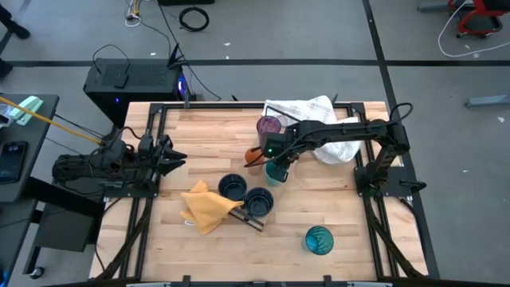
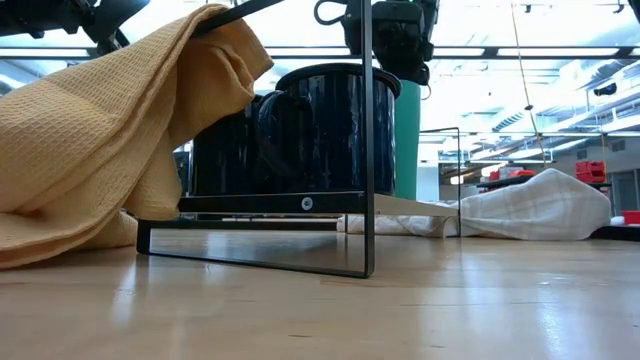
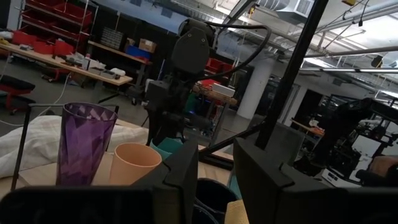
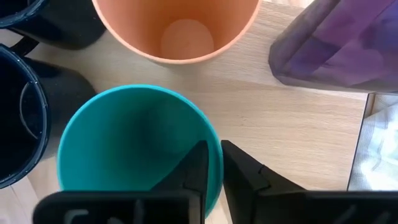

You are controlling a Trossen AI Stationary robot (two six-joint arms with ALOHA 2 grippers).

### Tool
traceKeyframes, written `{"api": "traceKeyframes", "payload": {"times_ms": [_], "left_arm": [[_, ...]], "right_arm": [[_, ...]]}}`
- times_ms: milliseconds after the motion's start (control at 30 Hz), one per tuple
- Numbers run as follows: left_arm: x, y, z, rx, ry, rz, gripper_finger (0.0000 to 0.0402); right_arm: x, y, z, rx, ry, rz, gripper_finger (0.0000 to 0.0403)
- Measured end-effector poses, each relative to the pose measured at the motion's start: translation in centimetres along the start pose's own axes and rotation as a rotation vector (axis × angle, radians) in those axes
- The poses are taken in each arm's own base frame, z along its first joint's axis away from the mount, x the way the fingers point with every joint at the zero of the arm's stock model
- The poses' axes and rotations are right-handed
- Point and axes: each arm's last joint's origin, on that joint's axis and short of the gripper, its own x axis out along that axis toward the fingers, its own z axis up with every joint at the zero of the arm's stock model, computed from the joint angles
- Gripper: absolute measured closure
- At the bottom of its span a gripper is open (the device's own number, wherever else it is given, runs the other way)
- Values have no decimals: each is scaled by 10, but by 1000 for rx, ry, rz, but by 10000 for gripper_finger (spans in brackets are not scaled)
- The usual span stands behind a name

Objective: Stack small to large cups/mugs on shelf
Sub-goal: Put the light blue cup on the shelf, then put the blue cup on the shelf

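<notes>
Right gripper (image 4: 211, 163) over the middle of the bench, fingers only narrowly apart, straddling the rim of the small teal cup (image 4: 134, 146), one finger inside and one outside, pads at or just off the wall; whether the rim is truly pinched cannot be told. Teal cup (image 1: 276, 171) upright on the wood, directly beneath the tool. Just beside it, toward the far edge: small orange cup (image 4: 176, 28), upright and empty, and the tall purple tumbler (image 4: 339, 46), also upright, closest to the white checked towel (image 1: 312, 119) bunched at the far right corner. On the other side, toward the near edge: two dark navy mugs (image 1: 232, 187) and (image 1: 260, 201) side by side on the low shelf (image 2: 300, 204), a yellow cloth (image 1: 207, 206) draped against the shelf's left end. Teal-blue patterned tumbler (image 1: 319, 240) standing alone near the near right corner, well apart from the rest. Orange cup and purple tumbler crowding the teal cup closely; navy mugs close on its near side. Left gripper (image 1: 177, 157) parked at the left edge of the bench, fingers partly apart, holding nothing, pointed toward the cluster of cups.
</notes>
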Motion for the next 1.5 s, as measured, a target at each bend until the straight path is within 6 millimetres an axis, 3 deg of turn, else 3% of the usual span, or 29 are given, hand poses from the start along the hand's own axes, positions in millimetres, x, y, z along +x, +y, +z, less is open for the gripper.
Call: {"api": "traceKeyframes", "payload": {"times_ms": [300,700,933,1267,1500], "left_arm": [[0,0,0,0,0,0,292],[0,0,0,0,1,0,292],[0,0,0,0,0,0,292],[0,0,0,0,1,0,292],[0,0,0,0,1,0,292]], "right_arm": [[0,0,0,5,4,11,345],[-1,0,0,16,5,22,292],[-6,0,-1,13,-3,25,293],[-31,-3,8,-7,-53,38,292],[-79,5,13,-50,-111,174,291]]}}
